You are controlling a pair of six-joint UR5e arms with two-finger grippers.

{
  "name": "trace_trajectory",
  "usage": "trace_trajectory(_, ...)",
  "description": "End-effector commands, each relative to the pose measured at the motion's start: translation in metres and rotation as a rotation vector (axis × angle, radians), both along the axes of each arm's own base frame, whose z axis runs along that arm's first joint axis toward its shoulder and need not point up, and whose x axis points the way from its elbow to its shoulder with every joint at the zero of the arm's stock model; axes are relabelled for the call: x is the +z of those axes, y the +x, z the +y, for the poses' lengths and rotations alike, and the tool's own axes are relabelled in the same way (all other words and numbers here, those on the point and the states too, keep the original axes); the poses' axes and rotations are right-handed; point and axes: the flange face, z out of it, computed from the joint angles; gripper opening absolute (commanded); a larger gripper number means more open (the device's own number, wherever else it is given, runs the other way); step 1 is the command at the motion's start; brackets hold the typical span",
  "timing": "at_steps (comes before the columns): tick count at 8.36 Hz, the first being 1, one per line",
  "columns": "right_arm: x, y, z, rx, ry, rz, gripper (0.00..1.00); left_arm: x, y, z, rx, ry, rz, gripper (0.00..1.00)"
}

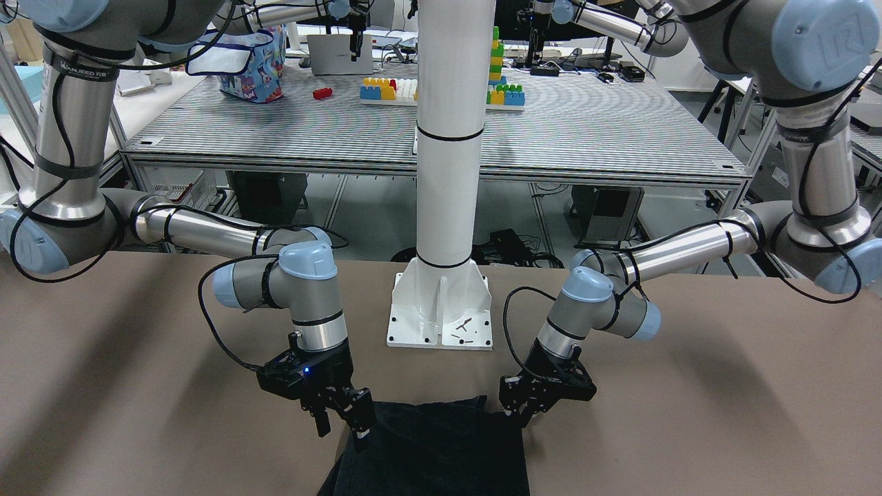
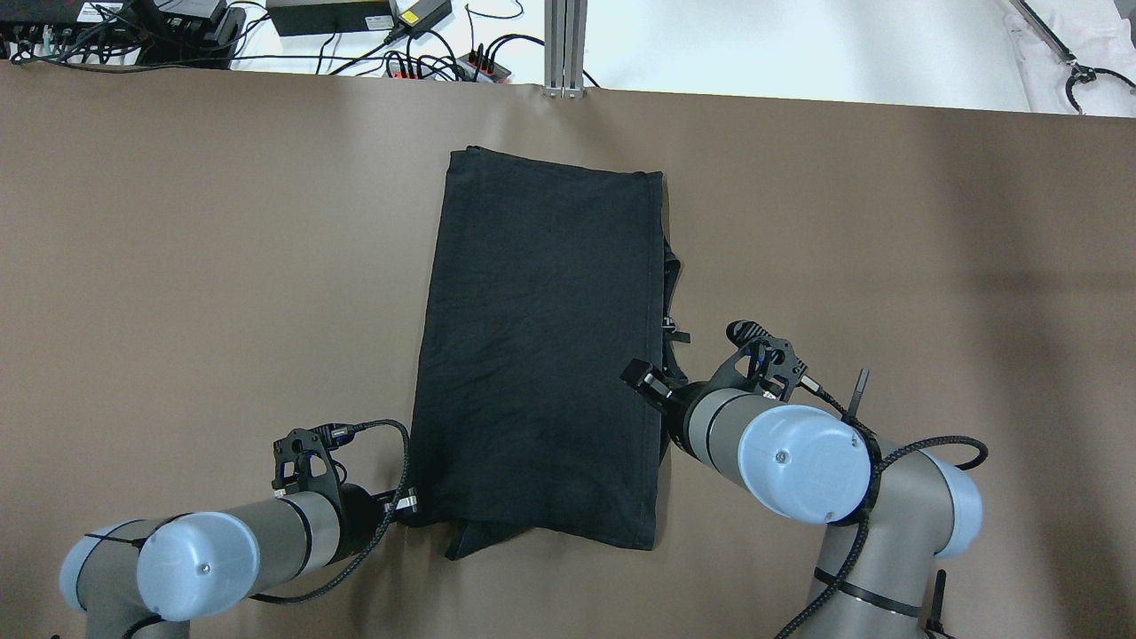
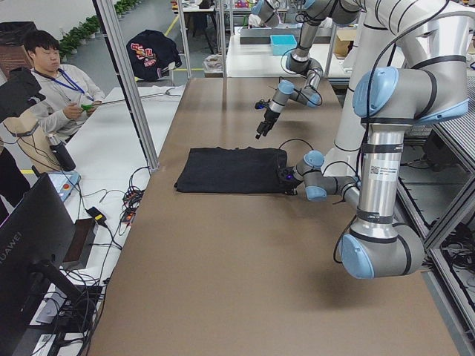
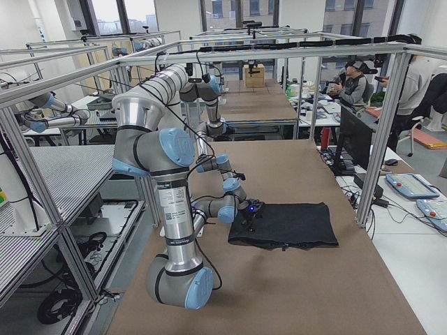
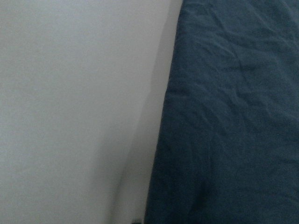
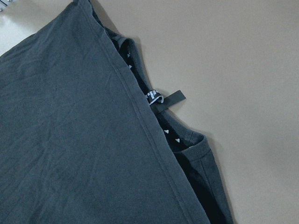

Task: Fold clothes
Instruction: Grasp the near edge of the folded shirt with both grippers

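Note:
A black garment (image 2: 541, 355) lies on the brown table, folded into a long strip; its collar and label (image 6: 161, 98) show along its right edge. It also shows in the front view (image 1: 434, 448) and the left wrist view (image 5: 233, 116). My left gripper (image 1: 521, 415) sits low at the garment's near-left corner (image 2: 404, 506), its jaws apart with nothing visibly between them. My right gripper (image 1: 342, 428) hovers open over the right edge, near its middle, above the cloth (image 2: 652, 390). No fingers show in either wrist view.
The white robot pedestal (image 1: 441, 324) stands just behind the garment's near end. Cables and power strips (image 2: 399, 53) lie past the table's far edge. An operator (image 3: 56, 96) sits beyond that edge. Bare brown table (image 2: 177, 266) spreads on both sides.

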Motion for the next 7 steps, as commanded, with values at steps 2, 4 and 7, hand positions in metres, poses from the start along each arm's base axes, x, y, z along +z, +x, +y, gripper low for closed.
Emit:
trace_trajectory(2, 0.007, -0.001, 0.001, -0.002, -0.004, 0.013, 0.93, -0.003, 0.002, -0.002, -0.004, 0.002, 0.004, 0.00)
trace_trajectory(4, 0.015, -0.013, 0.008, -0.017, -0.010, 0.038, 0.92, -0.005, 0.001, -0.001, -0.004, 0.003, 0.007, 0.00)
trace_trajectory(7, 0.059, -0.055, 0.020, -0.032, -0.038, 0.127, 0.89, -0.004, 0.002, -0.002, -0.003, 0.004, 0.005, 0.00)
